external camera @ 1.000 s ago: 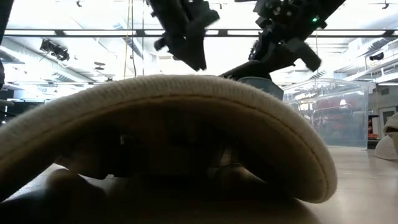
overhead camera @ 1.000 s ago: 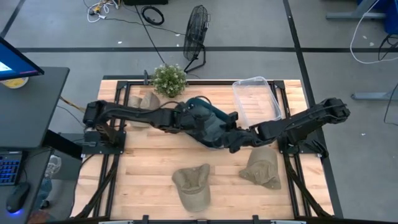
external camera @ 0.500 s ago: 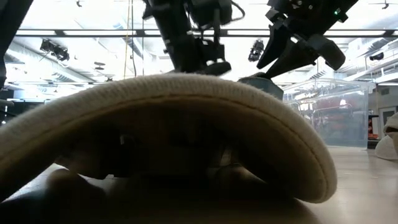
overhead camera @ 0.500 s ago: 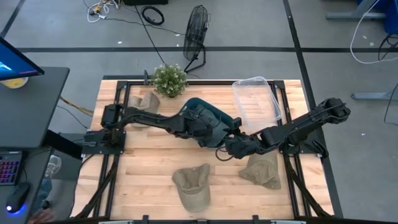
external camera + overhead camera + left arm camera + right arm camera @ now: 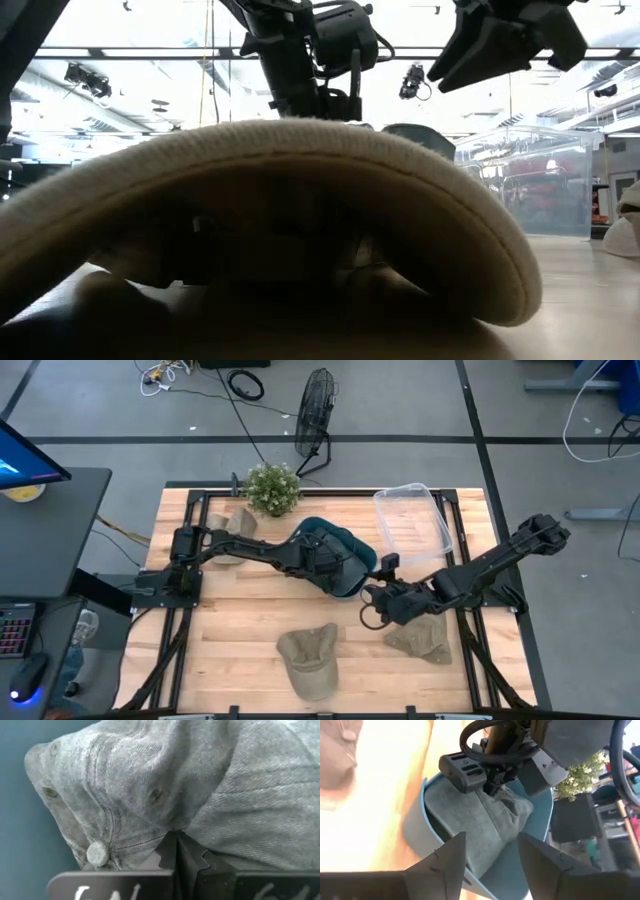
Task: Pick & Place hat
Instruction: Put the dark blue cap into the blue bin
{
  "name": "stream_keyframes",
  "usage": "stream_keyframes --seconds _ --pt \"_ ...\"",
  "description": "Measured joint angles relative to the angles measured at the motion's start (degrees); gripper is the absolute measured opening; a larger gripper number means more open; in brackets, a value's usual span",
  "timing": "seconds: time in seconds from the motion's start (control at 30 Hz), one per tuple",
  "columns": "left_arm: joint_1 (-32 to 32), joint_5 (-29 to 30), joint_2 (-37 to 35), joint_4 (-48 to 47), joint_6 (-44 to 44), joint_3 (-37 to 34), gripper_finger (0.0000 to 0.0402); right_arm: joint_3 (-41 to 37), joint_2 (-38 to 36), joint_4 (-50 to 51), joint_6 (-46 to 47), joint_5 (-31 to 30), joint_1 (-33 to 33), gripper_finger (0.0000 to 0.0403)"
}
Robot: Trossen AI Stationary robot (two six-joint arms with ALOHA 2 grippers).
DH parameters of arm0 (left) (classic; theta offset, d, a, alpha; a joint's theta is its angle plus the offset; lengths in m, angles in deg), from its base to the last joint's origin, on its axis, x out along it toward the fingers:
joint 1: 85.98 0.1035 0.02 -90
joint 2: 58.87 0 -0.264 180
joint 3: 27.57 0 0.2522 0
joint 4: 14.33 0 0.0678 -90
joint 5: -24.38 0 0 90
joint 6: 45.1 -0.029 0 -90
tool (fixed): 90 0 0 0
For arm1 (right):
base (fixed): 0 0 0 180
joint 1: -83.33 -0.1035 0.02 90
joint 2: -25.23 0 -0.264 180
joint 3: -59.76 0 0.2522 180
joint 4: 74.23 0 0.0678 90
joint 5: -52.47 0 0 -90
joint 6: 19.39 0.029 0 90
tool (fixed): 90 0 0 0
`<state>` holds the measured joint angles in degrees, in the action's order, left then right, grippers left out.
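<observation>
Left claw [image 5: 492,782] clamped on grey hat [image 5: 480,827], crumpled in teal bin [image 5: 412,827], top button [image 5: 98,853] toward wrist camera, long axis unclear; right claw [image 5: 490,855] apart nearby.

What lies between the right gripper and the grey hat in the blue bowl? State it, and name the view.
Only the blue bowl's near rim and open air. The right wrist view shows the open right gripper facing the grey hat, which the left gripper pinches.
</observation>
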<state>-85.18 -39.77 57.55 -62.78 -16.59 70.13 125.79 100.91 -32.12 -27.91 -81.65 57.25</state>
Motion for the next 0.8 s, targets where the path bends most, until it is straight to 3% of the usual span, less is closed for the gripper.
stream_keyframes --seconds 0.17,0.3,0.57,0.8 --pt "-0.22 -0.62 -2.41 -1.59 -0.72 -0.26 0.0007 0.0 -0.05 0.19 4.77 1.55 -0.98 0.0182" --pt "-1.63 0.17 -9.43 -6.49 -0.64 -0.31 0.0004 0.0 -0.05 0.28 7.41 4.06 -1.61 0.0182" --pt "-6.93 9.25 -22.87 -8.35 -2.89 -0.2 0.001 0.0 -0.05 0.25 12.47 4.82 -1.78 0.0182" --pt "-11.18 14.13 -26.53 -12.54 -4.62 -0.27 0.0011 0.0 -0.03 0.3 17.35 11.77 -1.8 0.0182"
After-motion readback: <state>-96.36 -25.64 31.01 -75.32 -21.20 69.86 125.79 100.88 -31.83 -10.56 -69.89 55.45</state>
